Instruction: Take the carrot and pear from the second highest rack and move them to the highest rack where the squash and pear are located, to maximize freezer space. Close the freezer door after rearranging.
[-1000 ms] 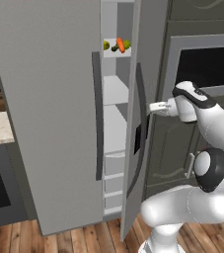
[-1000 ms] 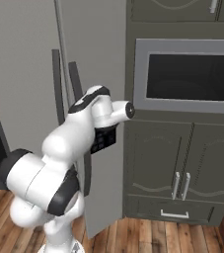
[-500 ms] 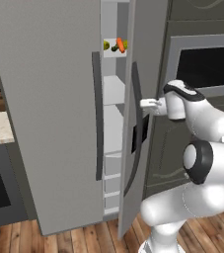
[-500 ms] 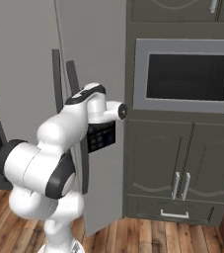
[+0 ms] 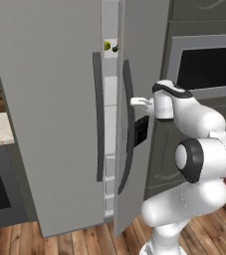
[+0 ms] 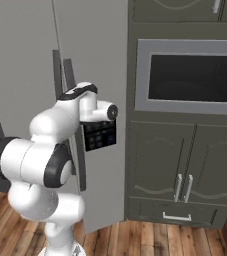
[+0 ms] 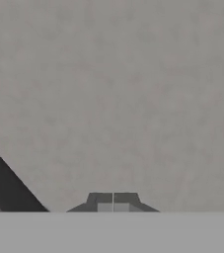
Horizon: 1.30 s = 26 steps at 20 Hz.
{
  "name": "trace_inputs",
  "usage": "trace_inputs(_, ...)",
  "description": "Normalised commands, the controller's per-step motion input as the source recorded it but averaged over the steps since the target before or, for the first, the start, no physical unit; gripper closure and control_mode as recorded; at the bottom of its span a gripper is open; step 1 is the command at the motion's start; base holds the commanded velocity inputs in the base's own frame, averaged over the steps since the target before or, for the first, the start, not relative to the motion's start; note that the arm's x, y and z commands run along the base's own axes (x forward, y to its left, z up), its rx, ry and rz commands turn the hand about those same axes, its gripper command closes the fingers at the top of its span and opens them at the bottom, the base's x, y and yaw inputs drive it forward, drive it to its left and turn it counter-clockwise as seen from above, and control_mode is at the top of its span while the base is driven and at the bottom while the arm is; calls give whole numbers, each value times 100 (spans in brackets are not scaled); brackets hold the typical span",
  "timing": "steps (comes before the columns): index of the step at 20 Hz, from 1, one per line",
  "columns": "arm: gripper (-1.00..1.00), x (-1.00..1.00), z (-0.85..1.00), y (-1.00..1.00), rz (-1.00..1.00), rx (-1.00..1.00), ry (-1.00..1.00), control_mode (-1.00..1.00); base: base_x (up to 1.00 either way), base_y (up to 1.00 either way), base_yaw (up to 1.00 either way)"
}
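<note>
The tall grey freezer [image 5: 45, 99] has its freezer door [image 5: 145, 55] swung almost to, leaving a narrow slit. My gripper [image 5: 133, 102] is shut, holding nothing, with its tips against the door's outer face just above the black keypad [image 5: 141, 130]. In the hand view the closed gripper [image 7: 112, 201] faces plain grey door, with the dark handle [image 7: 5, 190] at the lower left. Through the slit, high up, a yellow-green pear [image 5: 107, 46] lies on the highest rack [image 5: 110, 55], next to a dark sliver, perhaps the squash [image 5: 115, 49]. The carrot is hidden behind the door.
Right of the freezer stands a grey cabinet wall with a built-in oven [image 6: 192, 77] and lower cupboard doors [image 6: 185, 170]. The freezer's other door [image 5: 40, 149] carries a long dark handle [image 5: 98, 119]. The floor [image 5: 84, 241] is wood planks.
The freezer door has swung further shut and the slit has narrowed. My shut gripper has moved left with the door. The orange carrot seen through the gap earlier is now covered.
</note>
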Motion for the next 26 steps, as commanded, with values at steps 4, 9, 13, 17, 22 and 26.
trace_inputs(4, 100, 17, 0, 43, -14, 0, 6, -100, 0, 0, 0)
trace_inputs(9, 100, 27, 1, 44, -14, 0, 7, -100, 0, 0, 0)
trace_inputs(13, 100, 33, 0, 40, -14, 0, 7, -100, 0, 0, 0)
trace_inputs(17, 100, 36, 0, 32, -13, 0, 4, -100, 0, 0, 0)
trace_inputs(22, 100, 42, 0, 24, -11, 3, 1, -100, 0, 0, 0)
trace_inputs(26, 100, 40, 0, 18, -10, 4, 3, -100, 0, 0, 0)
